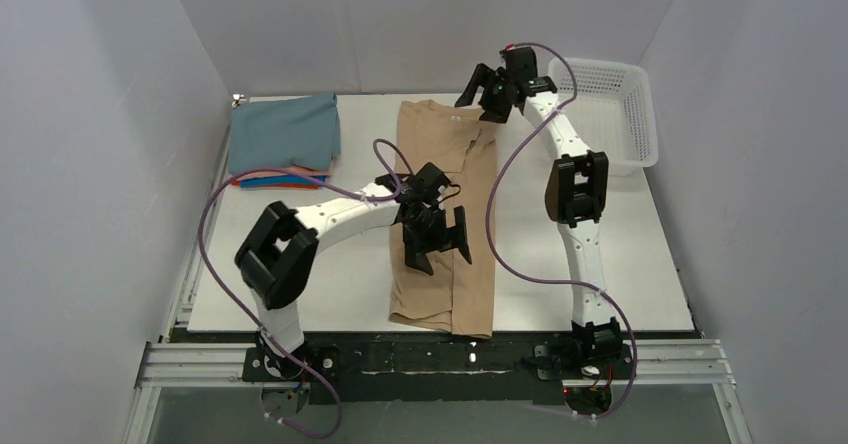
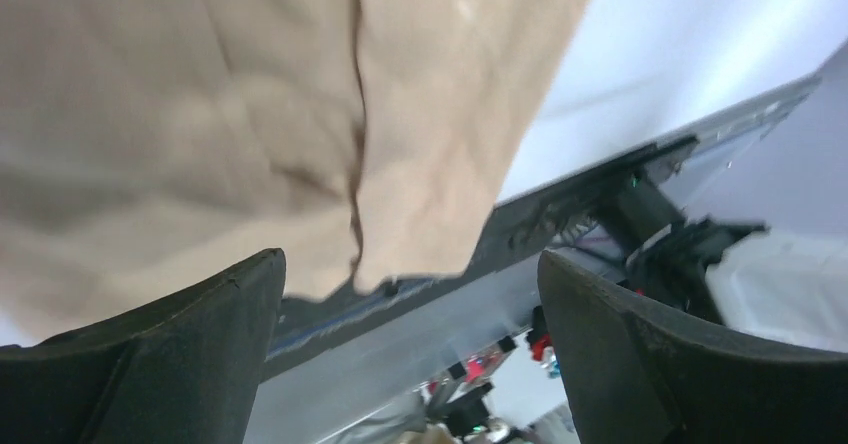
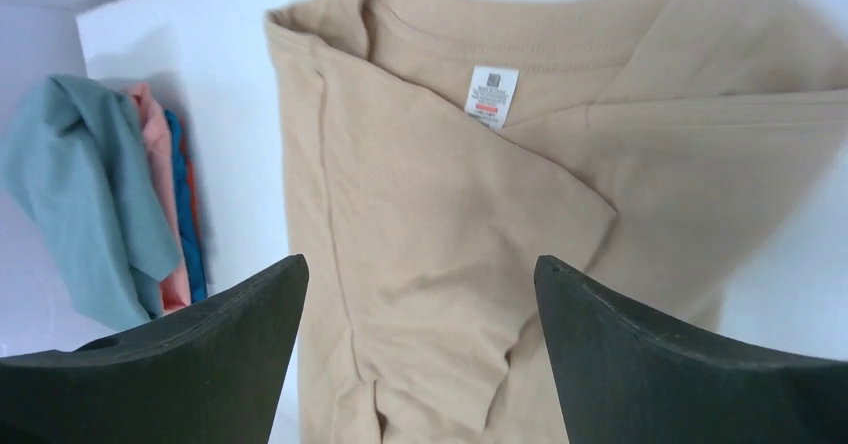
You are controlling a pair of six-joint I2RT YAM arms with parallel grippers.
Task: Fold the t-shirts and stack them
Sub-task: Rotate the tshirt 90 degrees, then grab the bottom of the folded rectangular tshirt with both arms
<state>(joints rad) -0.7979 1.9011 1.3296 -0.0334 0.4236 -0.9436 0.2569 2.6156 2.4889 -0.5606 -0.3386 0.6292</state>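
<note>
The tan t-shirt (image 1: 470, 299) lies beneath both wide, empty jaws, left gripper (image 1: 438, 246) over its middle, right gripper (image 1: 484, 100) at its collar; a shallow pinch could drag the folded-in sleeves loose, skewing the long mid-table strip.

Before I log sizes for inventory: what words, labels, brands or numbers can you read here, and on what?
White neck label on the tan t-shirt: grey and orange-red print, too small and blurred to read.
Folded t-shirts at the side: no text visible.
White basket: no text visible.
</note>
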